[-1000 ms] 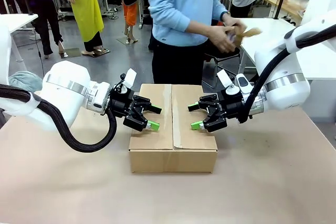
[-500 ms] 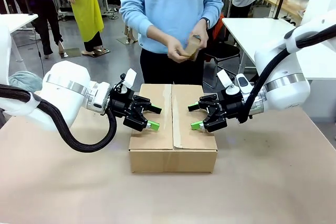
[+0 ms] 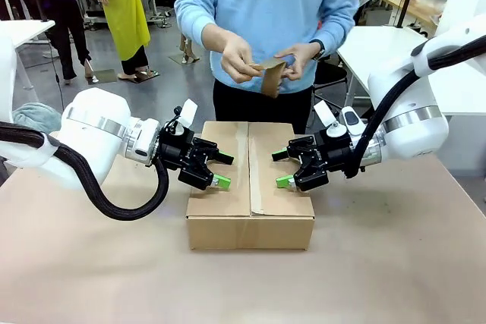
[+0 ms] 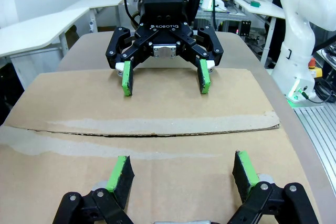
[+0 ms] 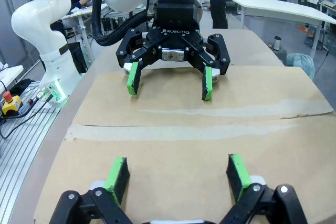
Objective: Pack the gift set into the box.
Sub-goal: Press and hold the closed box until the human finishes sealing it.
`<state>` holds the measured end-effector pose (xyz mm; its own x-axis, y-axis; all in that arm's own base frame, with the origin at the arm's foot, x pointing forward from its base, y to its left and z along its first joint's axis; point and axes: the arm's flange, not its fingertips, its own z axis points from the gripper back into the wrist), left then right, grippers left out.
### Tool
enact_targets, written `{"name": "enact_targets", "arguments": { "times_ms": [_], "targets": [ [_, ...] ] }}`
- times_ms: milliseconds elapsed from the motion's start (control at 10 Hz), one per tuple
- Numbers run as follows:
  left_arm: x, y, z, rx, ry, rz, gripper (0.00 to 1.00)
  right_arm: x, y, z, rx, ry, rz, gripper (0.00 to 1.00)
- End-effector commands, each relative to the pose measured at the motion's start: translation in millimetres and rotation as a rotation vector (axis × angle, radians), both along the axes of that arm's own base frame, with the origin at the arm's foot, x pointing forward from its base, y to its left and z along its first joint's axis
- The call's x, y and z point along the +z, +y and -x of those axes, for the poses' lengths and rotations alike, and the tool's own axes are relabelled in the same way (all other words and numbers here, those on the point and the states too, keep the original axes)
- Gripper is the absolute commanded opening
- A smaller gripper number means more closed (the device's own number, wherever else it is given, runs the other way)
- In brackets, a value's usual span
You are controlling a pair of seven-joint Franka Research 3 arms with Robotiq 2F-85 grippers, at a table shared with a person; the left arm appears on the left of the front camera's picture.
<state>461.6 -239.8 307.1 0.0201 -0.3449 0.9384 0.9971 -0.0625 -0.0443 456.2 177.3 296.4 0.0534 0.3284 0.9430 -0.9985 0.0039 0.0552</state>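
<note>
A brown box (image 3: 250, 187) sits in the middle of the table (image 3: 395, 263). Its top flaps are folded down flat, and pale torn marks of old tape (image 3: 251, 165) run along the open line where the two big flaps meet. The gift set cannot be seen, so I cannot tell where it is. The left gripper (image 3: 221, 169) comes in from the left side and hangs just over the left half of the box top. Its two fingers are spread wide apart and there is nothing between them. The right gripper (image 3: 282, 168) comes in from the right side and hangs just over the right half of the box top. Its fingers are spread wide too, and they hold nothing. The two grippers face each other across the seam, with a gap between them. From the left wrist camera, the left gripper's green pads (image 4: 121, 173) stick out low over the cardboard, and the other gripper is straight ahead on the far flap. The right wrist camera shows the same thing from the other side. A person in a light blue top (image 3: 266, 5) stands at the far side of the table, behind the box. Both of the person's hands (image 3: 237, 60) are in front of the belly, holding a small brown piece (image 3: 269, 75) that looks like paper or card.
</note>
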Motion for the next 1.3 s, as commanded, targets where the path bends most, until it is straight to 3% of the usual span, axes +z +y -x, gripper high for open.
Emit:
{"name": "enact_targets", "arguments": {
  "times_ms": [0, 1200],
  "targets": [
    [-2.4, -1.2, 3.2, -0.001, -0.007, 0.006, 1.0, -0.9, 0.3, 1.0, 0.0, -0.001, 0.007, 1.0],
    [-2.4, -1.2, 3.2, -0.001, -0.007, 0.006, 1.0, -0.9, 0.3, 1.0, 0.0, -0.001, 0.007, 1.0]
  ]
}}
